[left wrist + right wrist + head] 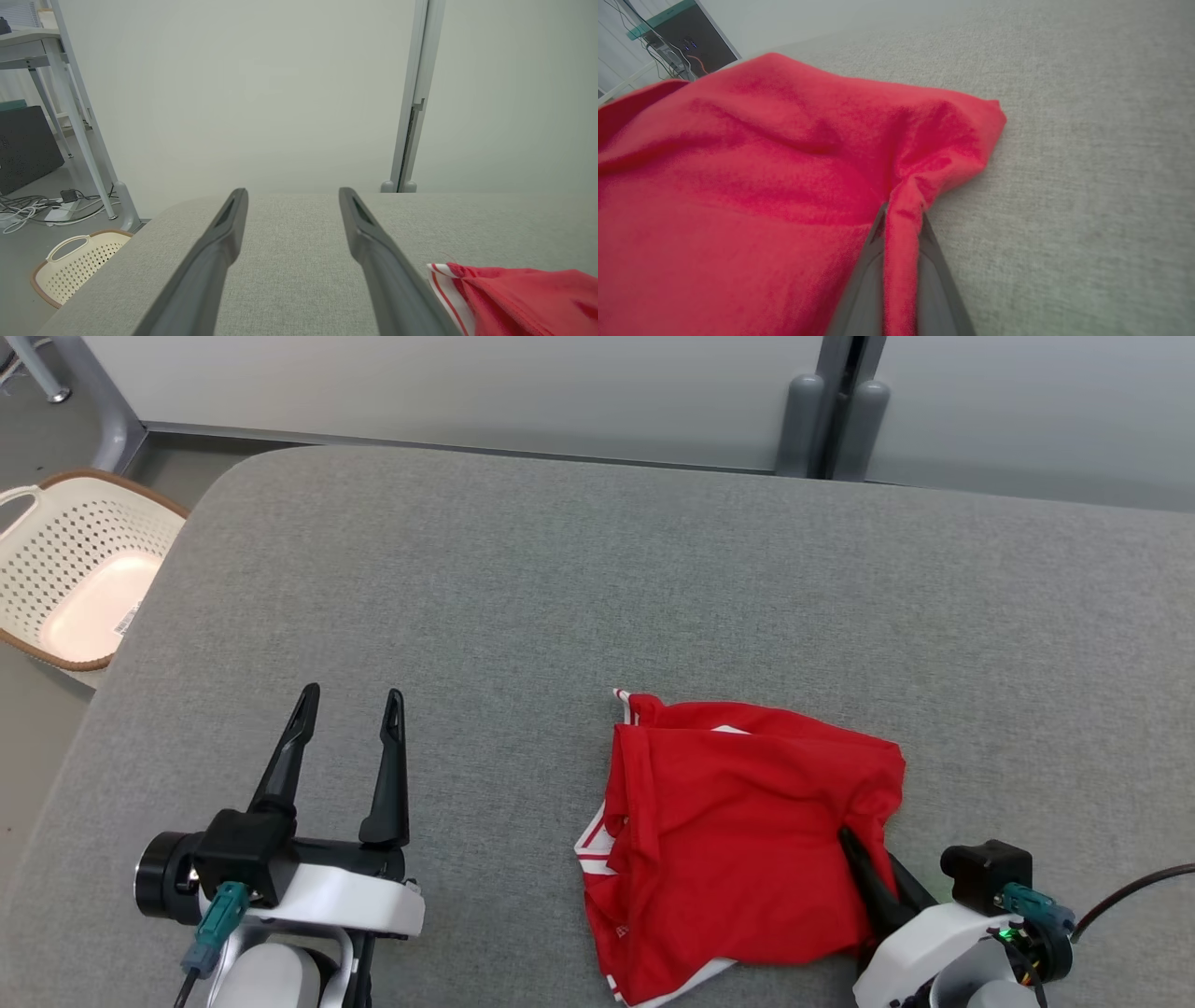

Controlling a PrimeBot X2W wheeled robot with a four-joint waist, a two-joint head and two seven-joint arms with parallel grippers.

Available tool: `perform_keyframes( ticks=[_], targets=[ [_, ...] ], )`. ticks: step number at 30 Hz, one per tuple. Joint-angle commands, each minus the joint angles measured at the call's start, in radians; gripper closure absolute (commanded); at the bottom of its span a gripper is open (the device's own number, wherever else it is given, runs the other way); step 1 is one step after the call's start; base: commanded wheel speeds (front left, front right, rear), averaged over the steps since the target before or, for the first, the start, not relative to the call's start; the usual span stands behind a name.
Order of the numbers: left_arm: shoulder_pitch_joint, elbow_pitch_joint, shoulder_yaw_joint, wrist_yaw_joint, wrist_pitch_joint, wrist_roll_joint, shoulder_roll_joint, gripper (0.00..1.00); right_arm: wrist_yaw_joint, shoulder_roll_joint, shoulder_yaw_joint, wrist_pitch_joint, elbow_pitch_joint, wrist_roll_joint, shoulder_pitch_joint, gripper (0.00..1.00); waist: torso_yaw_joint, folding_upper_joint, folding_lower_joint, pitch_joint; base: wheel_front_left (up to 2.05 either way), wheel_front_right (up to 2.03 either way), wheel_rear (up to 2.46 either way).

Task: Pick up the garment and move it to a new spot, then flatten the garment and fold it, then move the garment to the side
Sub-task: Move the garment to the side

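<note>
Both fingers [864, 289] of right gripper [901, 214] pinch a crumpled red garment [738, 821], 5 o'clock on grey fabric table [597, 569]. Empty left gripper [351, 700] gapes wide.

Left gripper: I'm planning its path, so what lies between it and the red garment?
Just bare grey table between the left gripper and the garment, seen in the head view.
</note>
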Motion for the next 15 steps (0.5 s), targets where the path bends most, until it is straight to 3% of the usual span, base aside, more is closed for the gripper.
perform_keyframes(
  ticks=[1, 3, 9, 10, 12, 15],
  targets=[
    [-0.017, -0.005, 0.003, 0.001, -0.005, 0.005, 0.005, 0.0, -0.001, -0.012, 0.011, 0.004, 0.028, 0.008, 0.018, 1.0, -0.015, 0.0, 0.0, 0.001, 0.0, 0.0, 0.0],
    [-0.015, -0.017, 0.007, 0.004, -0.006, 0.012, 0.009, 0.0, -0.002, -0.038, 0.026, -0.017, 0.018, 0.002, 0.011, 1.0, -0.045, 0.0, 0.0, 0.002, 0.0, 0.0, 0.0],
    [0.007, -0.06, 0.018, 0.003, -0.006, 0.025, 0.016, 0.0, -0.002, -0.119, 0.072, -0.054, -0.061, -0.027, -0.025, 1.0, -0.221, 0.0, 0.0, 0.006, 0.0, 0.0, 0.0],
    [0.007, -0.06, 0.018, 0.003, -0.006, 0.025, 0.016, 0.0, -0.002, -0.119, 0.072, -0.054, -0.061, -0.027, -0.025, 1.0, -0.221, 0.0, 0.0, 0.006, 0.0, 0.0, 0.0],
    [0.004, -0.072, 0.018, -0.002, -0.006, 0.029, 0.017, 0.0, -0.002, -0.169, 0.08, -0.055, -0.112, -0.041, -0.043, 1.0, -0.308, 0.0, 0.0, 0.012, 0.0, 0.0, 0.0],
    [-0.003, -0.08, 0.013, -0.006, -0.006, 0.031, 0.017, 0.0, -0.002, -0.215, 0.076, -0.041, -0.16, -0.047, -0.061, 1.0, -0.382, 0.0, 0.0, 0.02, 0.0, 0.0, 0.0]
  ],
)
